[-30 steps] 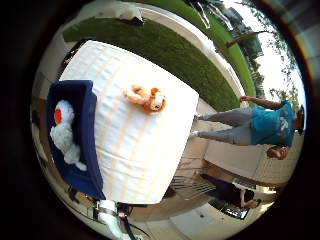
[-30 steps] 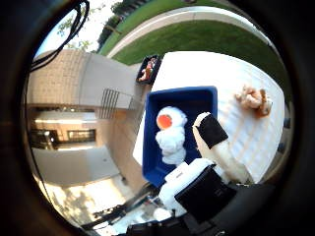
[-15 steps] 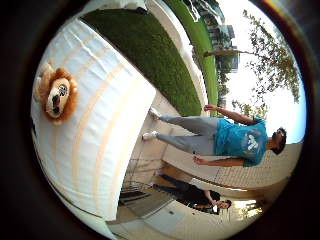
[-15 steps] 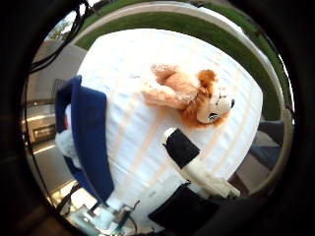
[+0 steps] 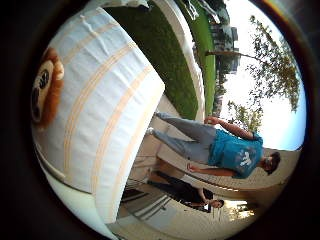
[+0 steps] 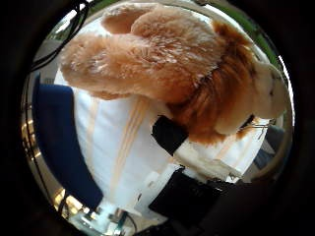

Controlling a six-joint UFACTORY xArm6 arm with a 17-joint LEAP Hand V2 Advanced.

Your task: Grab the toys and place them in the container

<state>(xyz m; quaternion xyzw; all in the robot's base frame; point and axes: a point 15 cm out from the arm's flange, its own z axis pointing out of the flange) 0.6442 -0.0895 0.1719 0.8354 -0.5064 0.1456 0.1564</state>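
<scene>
While the lion toy (image 6: 162, 64) lies on the striped table (image 5: 100, 125) close under the palm, beside the blue container (image 6: 54, 137), it is not yet grasped, one finger of the hand (image 6: 192, 162) being stretched towards it.

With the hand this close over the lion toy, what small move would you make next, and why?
Probably curl the hand around the lion toy. The toy fills much of the thumb-side view, so it is close to the palm, still lying on the striped cloth, with one finger at its mane.
</scene>
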